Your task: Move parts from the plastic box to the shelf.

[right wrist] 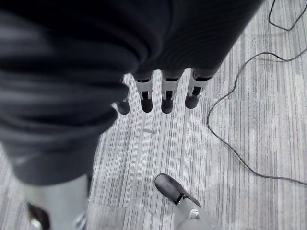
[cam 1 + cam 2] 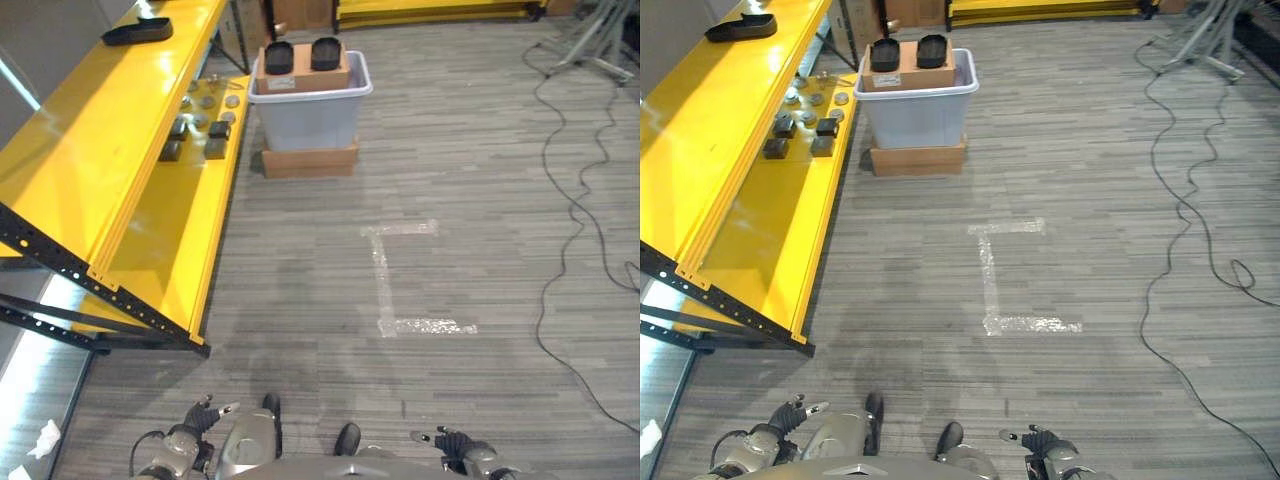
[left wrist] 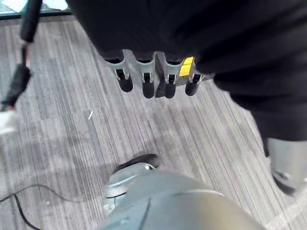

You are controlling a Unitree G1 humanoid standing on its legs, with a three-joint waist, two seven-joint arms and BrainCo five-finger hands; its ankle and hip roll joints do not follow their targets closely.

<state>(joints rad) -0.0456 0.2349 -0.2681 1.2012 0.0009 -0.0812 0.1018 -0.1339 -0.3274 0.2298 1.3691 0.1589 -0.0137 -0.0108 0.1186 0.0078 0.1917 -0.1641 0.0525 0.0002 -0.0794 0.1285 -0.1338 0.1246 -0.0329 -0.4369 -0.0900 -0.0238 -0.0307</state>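
The plastic box (image 2: pixel 308 105) is seen far ahead on the floor, set on a flat cardboard base (image 2: pixel 310 160) just beside the end of the yellow shelf (image 2: pixel 110 140). A cardboard carton (image 2: pixel 303 72) sits in the box, and two black parts (image 2: pixel 302 54) lie on top of it. On the lower shelf level a group of small dark and grey parts (image 2: pixel 200 125) is already laid out; one black part (image 2: pixel 137 32) rests on the upper level.

The left robot hand (image 2: pixel 200 418) and the right robot hand (image 2: pixel 445 440) hang low at the sides, well apart from the box. In each wrist view the fingers (image 3: pixel 144 84) are straight and relaxed — nothing is held by either robot hand.

The step in hand is judged to be the approach. The box should be walked up to squarely, past the taped corner mark (image 2: pixel 385 280) on the floor, and a stop made near enough that the black parts can be reached without leaning. The loose cable (image 2: pixel 570 220) on the right is best kept clear of — a straight line toward the box would avoid it.
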